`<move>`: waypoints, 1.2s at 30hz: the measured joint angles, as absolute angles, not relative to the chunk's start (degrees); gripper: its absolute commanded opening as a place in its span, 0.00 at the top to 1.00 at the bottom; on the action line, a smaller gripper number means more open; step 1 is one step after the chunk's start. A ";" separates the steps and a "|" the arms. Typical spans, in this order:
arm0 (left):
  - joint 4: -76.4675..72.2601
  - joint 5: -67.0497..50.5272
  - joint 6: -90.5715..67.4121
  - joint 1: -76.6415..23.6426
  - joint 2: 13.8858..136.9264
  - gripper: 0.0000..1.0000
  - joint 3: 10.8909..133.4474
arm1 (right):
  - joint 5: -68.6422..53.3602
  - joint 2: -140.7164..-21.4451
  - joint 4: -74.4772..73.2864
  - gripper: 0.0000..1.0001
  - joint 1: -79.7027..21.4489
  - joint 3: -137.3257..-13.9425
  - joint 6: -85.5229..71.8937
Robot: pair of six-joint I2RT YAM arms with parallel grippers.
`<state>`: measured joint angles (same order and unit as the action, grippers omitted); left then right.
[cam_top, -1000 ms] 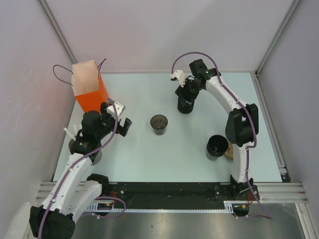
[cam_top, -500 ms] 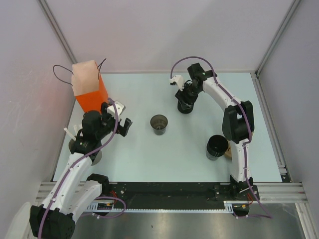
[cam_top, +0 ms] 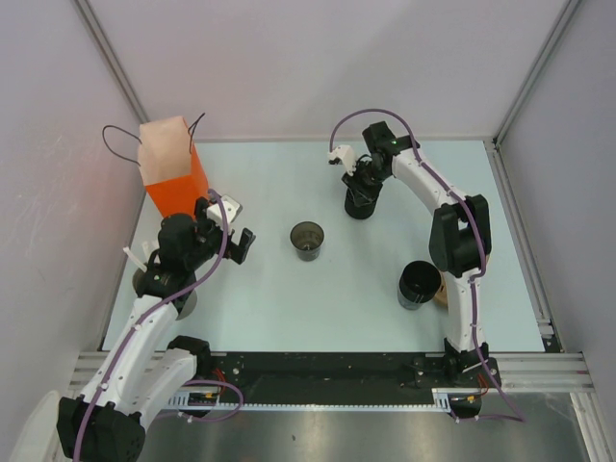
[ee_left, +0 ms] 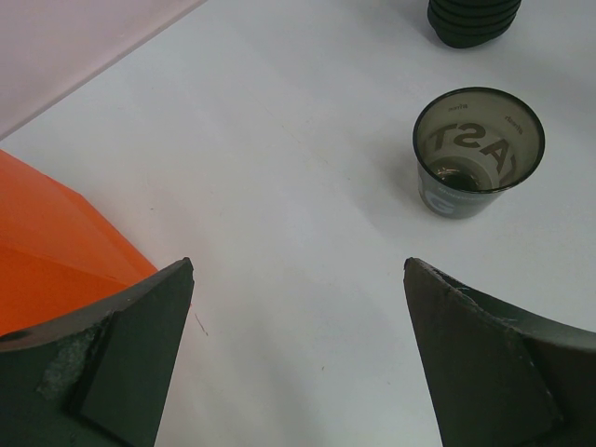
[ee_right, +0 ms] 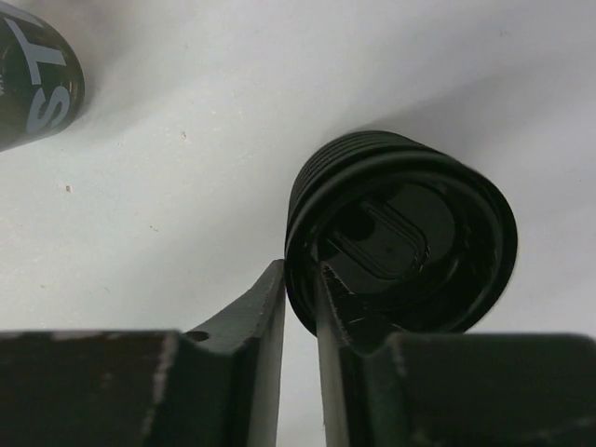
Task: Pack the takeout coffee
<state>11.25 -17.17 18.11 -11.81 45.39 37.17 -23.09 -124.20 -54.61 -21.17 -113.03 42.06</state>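
Two-finger right claw (ee_right: 300, 279) narrow, seemingly pinching the lid stack (ee_right: 372, 233) beyond the open cup (cam_top: 307, 239). Wide left claw (ee_left: 298, 270) hangs left of it.

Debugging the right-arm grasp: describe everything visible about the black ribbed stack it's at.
The lid stack looks like nested black plastic lids: round, glossy, its side ringed by horizontal ribs. The top lid is recessed, with an oblong tab shape. It stands upright on the pale table, toward the far side. The right claw pinches its top rim, one finger inside, one outside.
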 measured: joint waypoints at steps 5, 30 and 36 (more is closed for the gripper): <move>11.25 -17.17 18.11 -11.81 45.39 0.00 37.17 | -23.49 -124.20 -54.61 0.85 -21.15 -113.03 42.04; 11.25 -18.52 19.11 -11.81 43.88 0.00 36.73 | -27.11 -113.97 -56.25 0.87 -22.61 -113.03 39.35; 11.29 -20.16 21.08 -11.81 41.98 0.00 35.42 | -33.61 -108.20 -58.78 0.87 -24.16 -111.98 38.22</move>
<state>11.29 -20.16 21.08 -11.81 41.98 35.42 -33.61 -108.20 -58.78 -24.16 -111.98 38.22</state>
